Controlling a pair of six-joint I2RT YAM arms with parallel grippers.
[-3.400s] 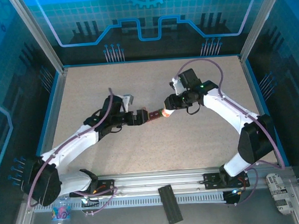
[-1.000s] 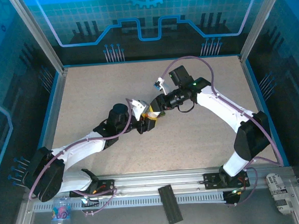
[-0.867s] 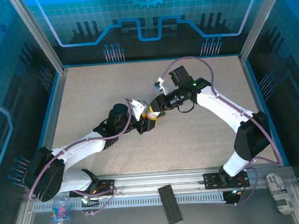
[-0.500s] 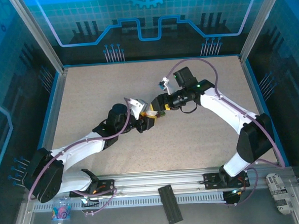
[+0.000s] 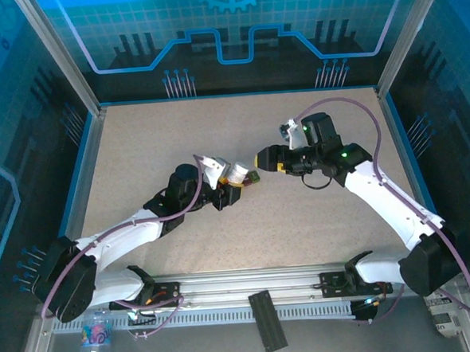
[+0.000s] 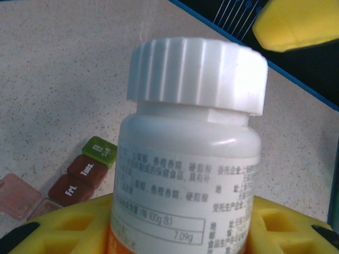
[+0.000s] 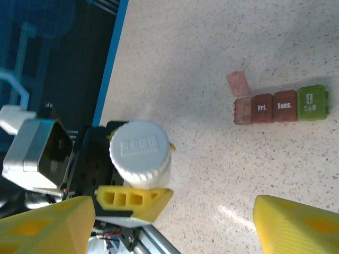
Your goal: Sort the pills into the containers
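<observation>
The white pill bottle (image 6: 185, 159), with an orange band and its ribbed white cap (image 7: 139, 148) on, is held off the table, and my left gripper (image 6: 180, 225) is shut on its lower body. In the top view the bottle (image 5: 235, 173) sits at table centre. My right gripper (image 7: 169, 227) is open a short way to the right of the cap, its yellow fingertips (image 7: 296, 225) wide apart and empty. The containers (image 7: 280, 106), three dark red and one green, lie on the table beyond the bottle. The end red one has its pinkish lid (image 7: 235, 82) flipped open. No pills show.
A blue rim (image 5: 79, 177) bounds the speckled table. A black strip (image 5: 268, 320) lies on the near rail, a water bottle (image 5: 95, 336) sits at the bottom left corner and a white box (image 5: 442, 303) at the bottom right.
My right gripper has drawn back to the right, off the bottle cap, and now stands open. The left gripper still holds the bottle in about the same place.
</observation>
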